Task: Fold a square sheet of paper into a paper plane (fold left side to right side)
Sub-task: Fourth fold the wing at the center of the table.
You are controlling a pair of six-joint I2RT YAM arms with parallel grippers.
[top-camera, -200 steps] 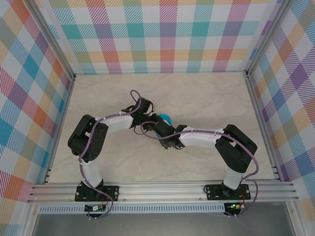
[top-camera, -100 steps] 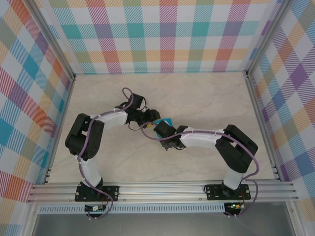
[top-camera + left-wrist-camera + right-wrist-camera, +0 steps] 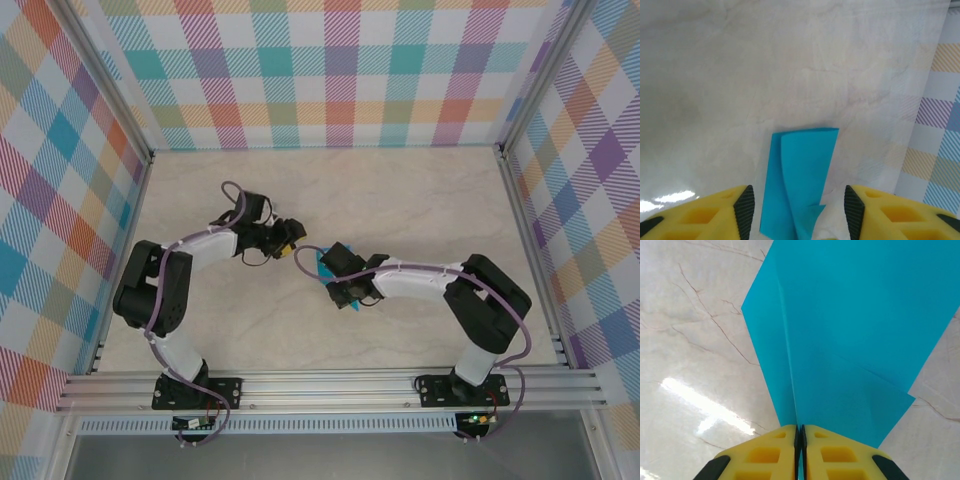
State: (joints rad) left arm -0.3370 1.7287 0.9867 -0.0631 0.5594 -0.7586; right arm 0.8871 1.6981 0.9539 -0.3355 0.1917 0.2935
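Observation:
The teal-blue sheet of paper [image 3: 320,264] lies near the table's middle, folded into a narrow creased shape. In the left wrist view the paper [image 3: 802,175] lies flat, with a raised flap and a small notch at its near end. My left gripper [image 3: 799,212] stands open just short of the paper, its black pads [image 3: 745,210] wide of both edges and not touching it. My left gripper [image 3: 288,233] sits to the paper's upper left. My right gripper [image 3: 800,429] is shut on a raised fold of the paper [image 3: 850,330]. My right gripper [image 3: 335,274] sits over the paper's right side.
The marble-patterned tabletop [image 3: 400,200] is bare around the paper. Checked walls [image 3: 330,70] enclose the back and both sides. An aluminium rail [image 3: 330,385] runs along the near edge by the arm bases. The checked wall [image 3: 940,125] is close on the right.
My left gripper has opened, let go of the paper and drawn back to the left. The right gripper has stayed roughly in place, shut on the paper.

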